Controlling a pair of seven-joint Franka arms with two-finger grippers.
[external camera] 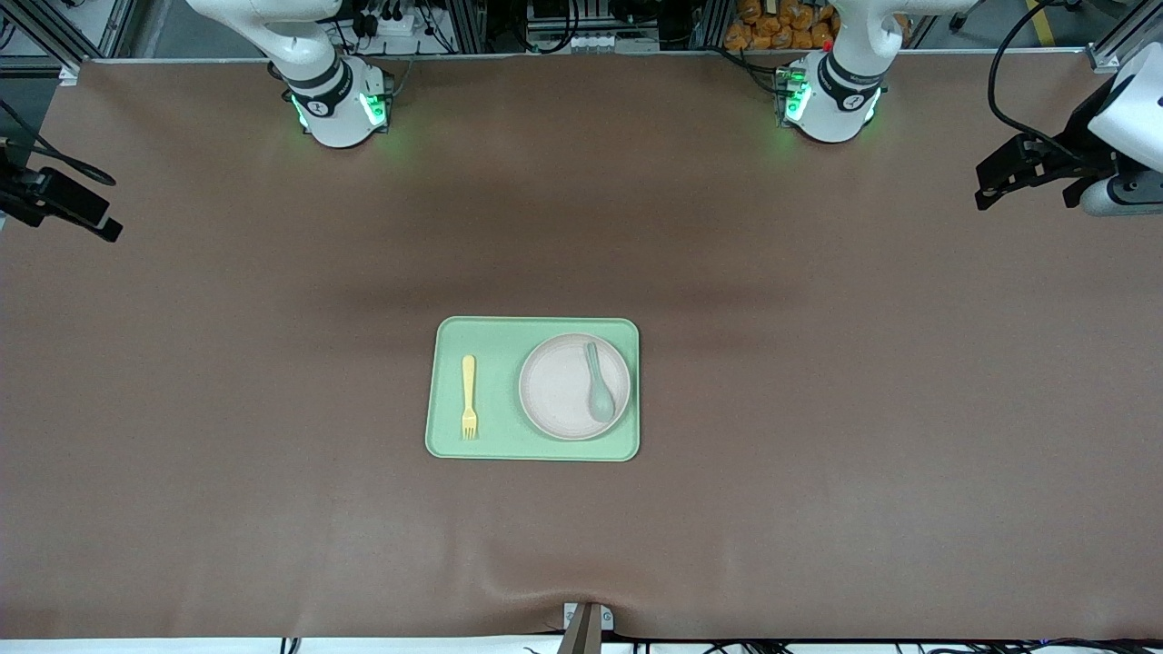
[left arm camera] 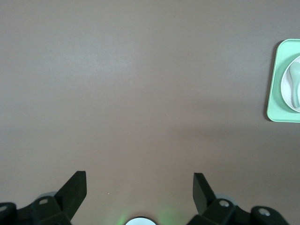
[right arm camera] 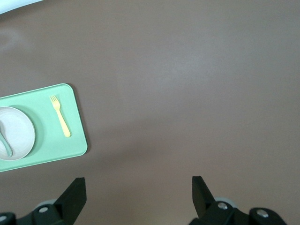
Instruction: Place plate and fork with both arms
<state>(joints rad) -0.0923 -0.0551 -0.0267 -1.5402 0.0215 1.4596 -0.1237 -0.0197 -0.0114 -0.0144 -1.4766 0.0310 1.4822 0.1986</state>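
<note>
The pale pink plate (external camera: 559, 386) lies on the light-green tray (external camera: 504, 363), at the tray's end toward the left arm, with a grey-green spoon (external camera: 597, 381) lying in it. The yellow fork (external camera: 469, 396) lies on the tray beside the plate, toward the right arm's end. My left gripper (external camera: 995, 182) hangs open and empty over the left arm's end of the table; its wrist view (left arm camera: 139, 185) shows bare table between the fingers. My right gripper (external camera: 100, 222) hangs open and empty over the right arm's end, its jaws wide apart in its wrist view (right arm camera: 138, 187).
The tray (right arm camera: 70, 140) with the fork (right arm camera: 61, 116) and the plate (right arm camera: 18, 133) shows in the right wrist view. The left wrist view shows the tray's edge (left arm camera: 276, 89) and part of the plate (left arm camera: 293, 91). Brown table covering surrounds the tray.
</note>
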